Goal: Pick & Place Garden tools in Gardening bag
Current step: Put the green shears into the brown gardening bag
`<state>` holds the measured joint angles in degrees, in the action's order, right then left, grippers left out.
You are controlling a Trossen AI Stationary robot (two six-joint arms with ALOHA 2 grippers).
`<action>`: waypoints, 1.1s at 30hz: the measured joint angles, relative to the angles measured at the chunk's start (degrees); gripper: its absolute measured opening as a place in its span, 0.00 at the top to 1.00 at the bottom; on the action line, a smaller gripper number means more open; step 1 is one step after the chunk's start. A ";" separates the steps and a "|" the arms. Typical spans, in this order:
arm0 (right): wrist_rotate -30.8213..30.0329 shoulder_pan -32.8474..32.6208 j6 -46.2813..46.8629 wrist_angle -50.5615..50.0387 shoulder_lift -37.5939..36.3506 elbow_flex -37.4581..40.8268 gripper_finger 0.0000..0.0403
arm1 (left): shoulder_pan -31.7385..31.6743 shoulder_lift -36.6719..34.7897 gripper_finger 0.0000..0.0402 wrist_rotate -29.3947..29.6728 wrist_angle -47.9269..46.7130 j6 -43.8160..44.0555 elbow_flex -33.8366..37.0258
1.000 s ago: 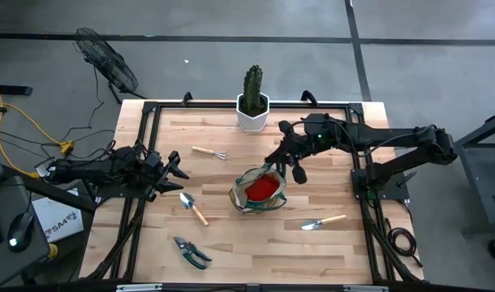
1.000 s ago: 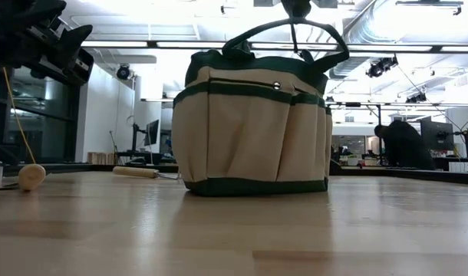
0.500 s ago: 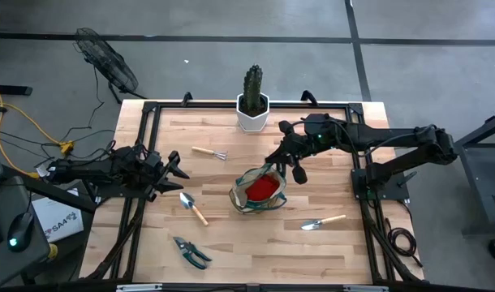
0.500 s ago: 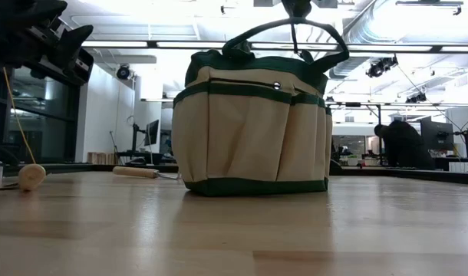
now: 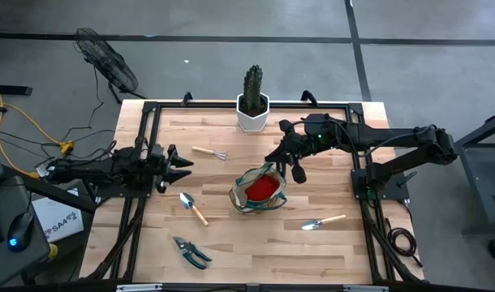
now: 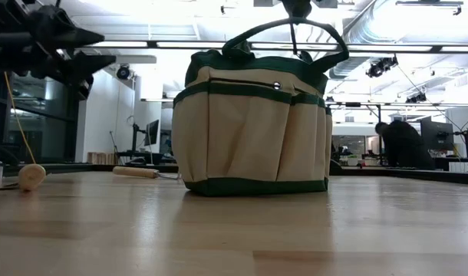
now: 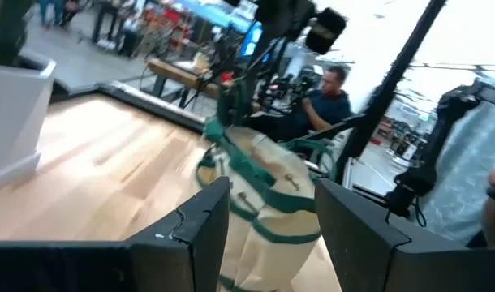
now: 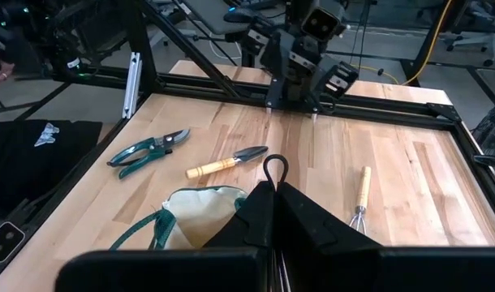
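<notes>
The pruning shears (image 5: 191, 251) are seen nearest on the tabletop (image 5: 231, 243). Farther back, the gardening bag (image 5: 259, 190) is placed mid-tabletop, its loop handle pinched in the fully closed right pincer (image 5: 271, 165). The left pincer (image 5: 181, 165) is held partly open, empty, above a trowel (image 5: 193, 208).

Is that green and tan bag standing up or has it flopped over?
Standing upright. The gardening bag sits flat on the table, and the right gripper is shut on one loop handle, holding it up.
</notes>
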<state>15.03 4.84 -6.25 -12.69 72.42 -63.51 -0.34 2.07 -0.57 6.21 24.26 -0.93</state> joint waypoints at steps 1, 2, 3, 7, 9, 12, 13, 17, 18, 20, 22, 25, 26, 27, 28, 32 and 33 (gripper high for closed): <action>0.03 0.00 -0.02 0.01 0.05 0.00 0.99 | -0.02 0.57 0.55 0.10 0.21 0.27 0.00; 0.07 0.00 -0.01 0.02 0.23 -0.02 0.99 | -0.02 1.28 0.55 0.03 0.66 0.21 0.00; 0.07 0.00 0.02 0.05 0.37 -0.04 0.99 | 0.00 2.03 0.55 -0.20 1.25 0.17 0.00; 0.08 -0.13 0.49 1.32 1.93 -0.04 0.99 | 0.03 5.40 0.55 -1.56 3.81 0.15 0.00; 0.03 -0.60 0.53 2.45 3.15 -0.04 0.99 | 0.00 7.39 0.55 -1.57 4.96 0.11 0.00; -0.14 -1.56 0.56 3.83 5.23 -0.04 0.99 | 0.00 10.41 0.55 -1.58 7.41 0.03 0.00; -0.49 -1.91 0.58 4.12 5.77 -0.04 0.99 | 0.00 11.28 0.55 -1.70 7.97 0.03 0.00; -6.89 -3.56 0.66 3.98 6.62 -0.04 0.99 | 0.00 14.21 0.55 -3.54 10.20 0.03 0.00; -8.56 -4.04 0.70 3.09 6.62 -0.04 0.99 | 0.00 14.88 0.55 -4.23 10.88 0.03 0.00; -10.87 -4.84 0.70 1.85 6.52 -0.04 0.99 | 0.03 15.75 0.55 -5.27 11.07 0.03 0.00; -12.51 -5.62 0.81 1.45 6.33 -0.04 0.99 | 0.02 16.33 0.55 -5.50 11.17 0.03 0.00; -13.39 -6.36 0.93 1.65 5.65 -0.04 0.99 | 0.03 16.83 0.55 -5.54 11.20 0.04 0.00; -13.44 -6.47 1.23 1.87 5.57 -0.04 0.99 | 0.03 16.96 0.55 -5.57 11.23 0.03 0.00; -13.42 -6.45 1.77 1.92 5.46 -0.04 0.99 | 0.02 16.95 0.55 -5.58 11.24 0.03 0.00; -13.42 -6.38 2.17 1.79 5.46 -0.04 0.99 | 0.03 16.93 0.55 -5.58 11.25 0.03 0.00; -13.57 -6.34 3.04 1.61 5.48 -0.04 0.99 | 0.03 16.93 0.55 -5.65 11.25 -0.02 0.00; -13.54 -6.35 3.04 1.62 5.46 -0.04 0.99 | 0.00 16.93 0.55 -5.74 11.24 -0.07 0.00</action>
<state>1.48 -1.50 -3.20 -11.07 77.89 -63.55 -0.34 19.00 -6.31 17.45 24.20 -0.93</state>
